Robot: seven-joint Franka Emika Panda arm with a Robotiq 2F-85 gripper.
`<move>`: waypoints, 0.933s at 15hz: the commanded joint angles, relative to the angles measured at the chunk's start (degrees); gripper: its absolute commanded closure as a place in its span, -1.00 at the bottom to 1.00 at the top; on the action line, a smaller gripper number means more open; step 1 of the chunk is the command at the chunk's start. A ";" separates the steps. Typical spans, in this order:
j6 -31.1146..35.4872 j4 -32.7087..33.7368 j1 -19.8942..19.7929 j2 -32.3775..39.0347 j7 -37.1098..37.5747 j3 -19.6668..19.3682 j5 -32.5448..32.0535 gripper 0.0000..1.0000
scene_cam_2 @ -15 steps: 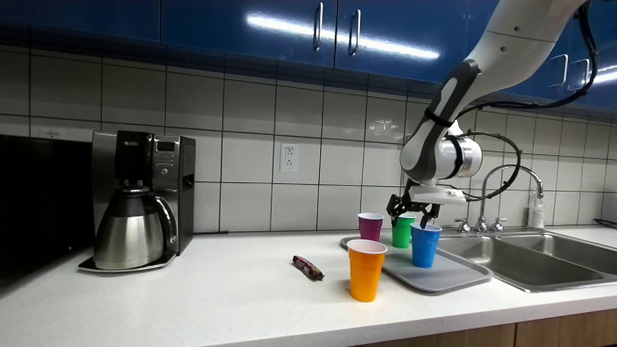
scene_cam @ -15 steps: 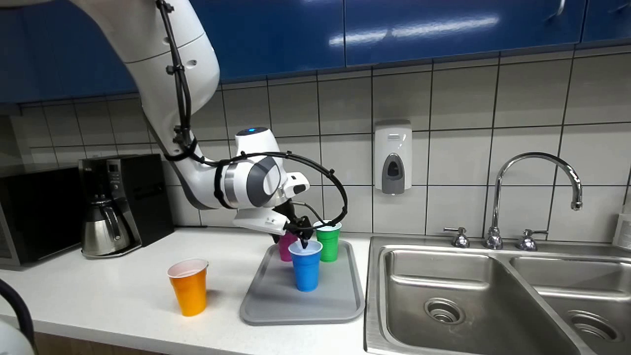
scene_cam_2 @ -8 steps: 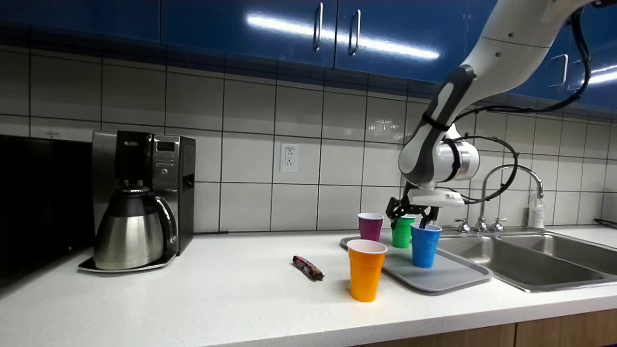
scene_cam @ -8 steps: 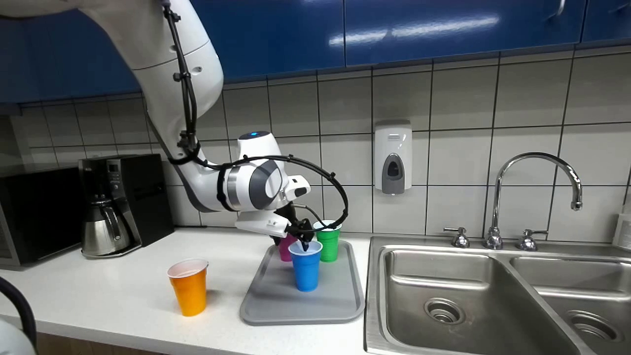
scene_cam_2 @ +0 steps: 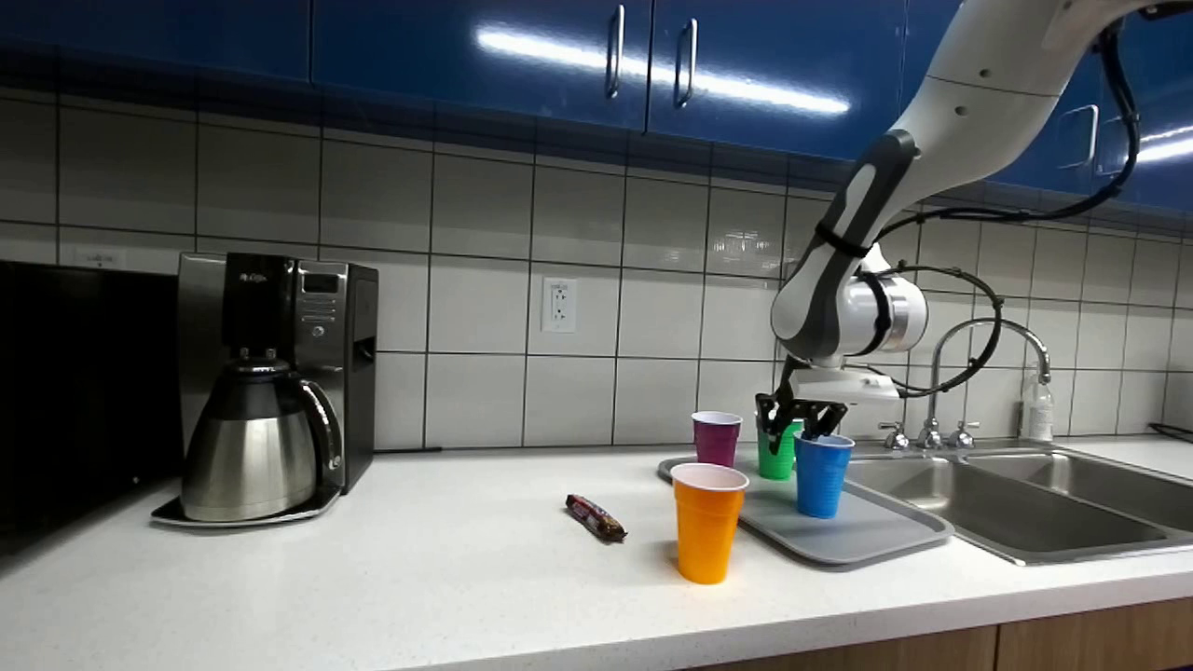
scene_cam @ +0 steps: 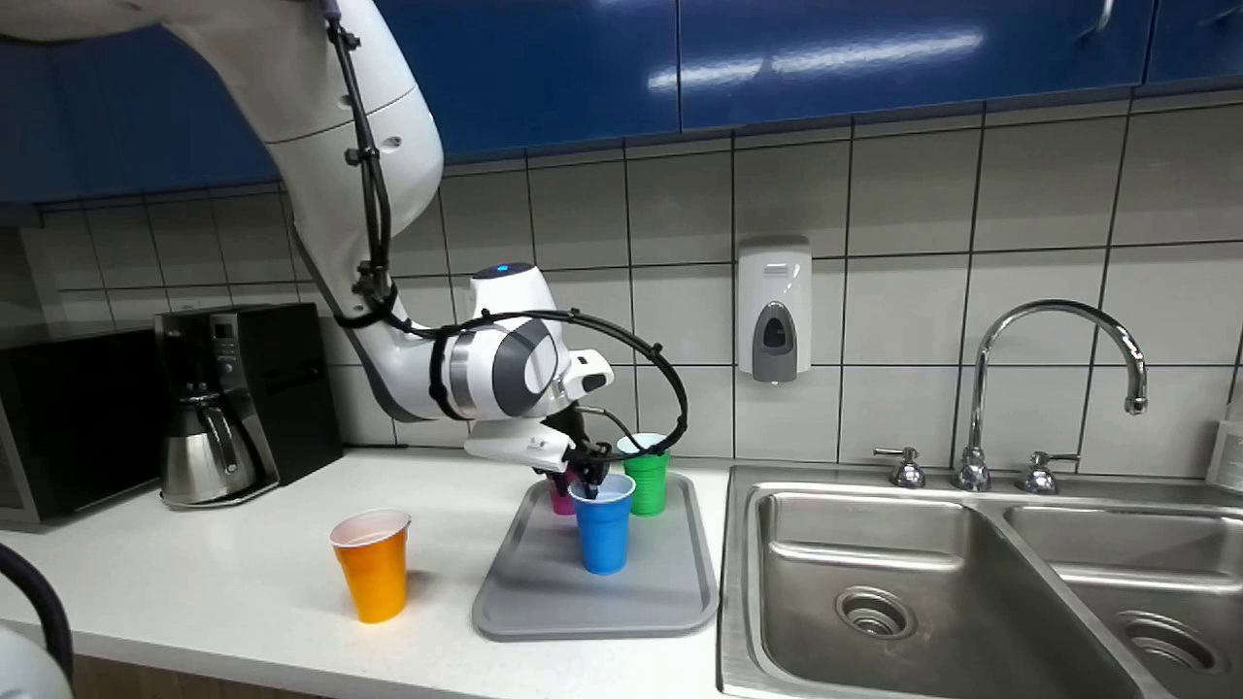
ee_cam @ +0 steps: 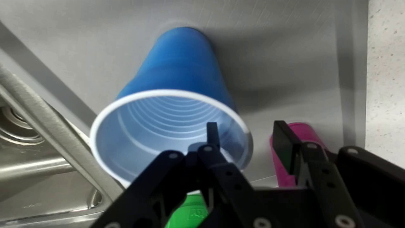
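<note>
White arm (scene_cam_2: 885, 191) reaching down over a kitchen counter (scene_cam_2: 373, 587). In both exterior views the arm slopes in from a top corner, bends near its end, and hangs its claw (ee_cam: 246, 129) pointing downward over a gray tray (scene_cam: 583, 621). The claw's jaws stand part way apart around the rim of a blue cup (scene_cam: 604, 534): in the wrist view one finger (ee_cam: 212, 134) is inside the mouth and the other finger (ee_cam: 286, 147) is outside, with a gap visible on each side of the rim, so the cup is straddled but not gripped.

The blue cup stands upright on the tray, its white-rimmed mouth pointing up, its narrower base down, its long axis vertical. A green cup (scene_cam: 648, 485) and a purple cup (scene_cam_2: 716, 440) stand upright near it on the tray. An orange cup (scene_cam_2: 706, 536) stands on the counter near the tray, and the sink (scene_cam: 740, 544) is just beside the tray on its other side
</note>
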 commanded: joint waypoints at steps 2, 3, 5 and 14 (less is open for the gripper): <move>-1.73 0.91 0.70 -0.22 0.45 -0.85 -0.33 0.77; -1.75 0.89 0.72 -0.27 0.48 -0.88 -0.33 0.94; -1.71 0.80 0.82 -0.36 0.60 -1.02 -0.46 1.00; -1.15 0.45 1.75 -2.18 1.27 -1.80 -0.90 0.98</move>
